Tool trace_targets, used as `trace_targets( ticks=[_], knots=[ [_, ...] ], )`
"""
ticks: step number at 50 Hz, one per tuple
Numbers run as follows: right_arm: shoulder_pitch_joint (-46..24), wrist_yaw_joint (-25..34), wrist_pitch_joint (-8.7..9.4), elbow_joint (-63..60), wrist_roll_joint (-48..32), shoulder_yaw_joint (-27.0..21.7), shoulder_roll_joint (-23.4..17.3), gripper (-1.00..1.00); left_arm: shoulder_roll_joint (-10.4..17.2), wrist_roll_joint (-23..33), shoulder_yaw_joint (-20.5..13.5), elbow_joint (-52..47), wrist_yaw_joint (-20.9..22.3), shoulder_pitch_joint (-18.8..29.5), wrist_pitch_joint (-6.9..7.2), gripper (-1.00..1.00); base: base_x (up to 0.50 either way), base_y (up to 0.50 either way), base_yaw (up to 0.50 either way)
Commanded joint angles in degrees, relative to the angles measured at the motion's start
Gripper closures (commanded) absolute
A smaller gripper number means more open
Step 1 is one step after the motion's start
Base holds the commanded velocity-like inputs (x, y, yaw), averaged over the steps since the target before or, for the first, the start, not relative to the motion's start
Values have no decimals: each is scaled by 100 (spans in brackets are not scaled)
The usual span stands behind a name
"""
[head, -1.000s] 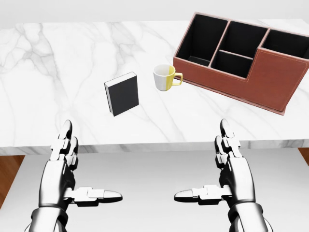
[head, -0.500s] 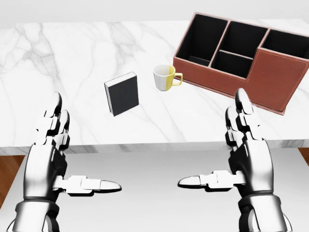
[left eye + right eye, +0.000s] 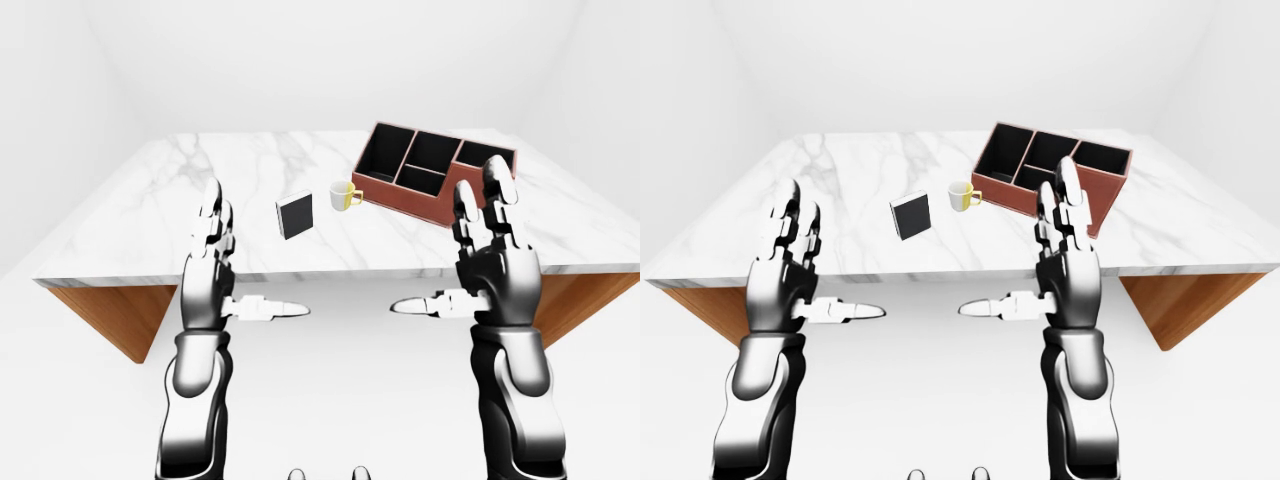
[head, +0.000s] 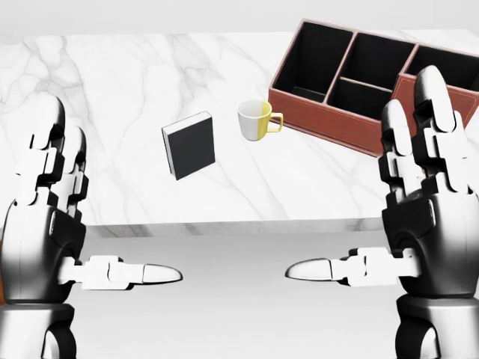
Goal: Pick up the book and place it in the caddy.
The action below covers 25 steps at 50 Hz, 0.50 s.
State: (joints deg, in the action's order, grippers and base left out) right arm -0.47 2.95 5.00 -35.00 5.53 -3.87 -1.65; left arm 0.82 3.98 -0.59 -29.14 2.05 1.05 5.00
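Clearly nothing is done yet: the book (image 4: 188, 145) stands untouched on the tabletop (image 4: 112, 90), well apart from the caddy (image 4: 367, 90) at its 2 o'clock. Both the left robot hand (image 4: 52, 217) and right robot hand (image 4: 419, 202) are spread and empty, the book toward 1 o'clock of the left.

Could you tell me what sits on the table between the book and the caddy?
A white and yellow mug stands on the marble table between the book and the caddy, touching neither; the head view shows it best.
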Motion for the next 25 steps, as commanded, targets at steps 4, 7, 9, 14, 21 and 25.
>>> trace_targets(
  ticks=[4,7,9,14,21,25],
  knots=[
    [-334,-17,0,-505,74,-92,-70,-100,17,-25,-42,-275,-7,81,0,-100,0,0,0],
    [-427,-45,0,-640,109,-121,-91,-100,15,-25,-43,-386,-9,60,0,-100,0,0,0],
    [-428,-46,0,-641,110,-121,-92,-100,15,-25,-43,-386,-9,60,0,-100,0,0,0],
    [-540,-128,0,-970,273,-204,-103,-100,15,27,-25,-508,-19,38,0,-100,0,0,0],
    [-560,-140,0,-1007,385,-267,-152,-100,-1,63,13,-523,-20,7,0,-100,0,0,0],
    [-574,-125,0,-881,316,-273,-184,-100,-5,64,16,-546,-20,-3,0,-100,0,0,0]
  ],
)
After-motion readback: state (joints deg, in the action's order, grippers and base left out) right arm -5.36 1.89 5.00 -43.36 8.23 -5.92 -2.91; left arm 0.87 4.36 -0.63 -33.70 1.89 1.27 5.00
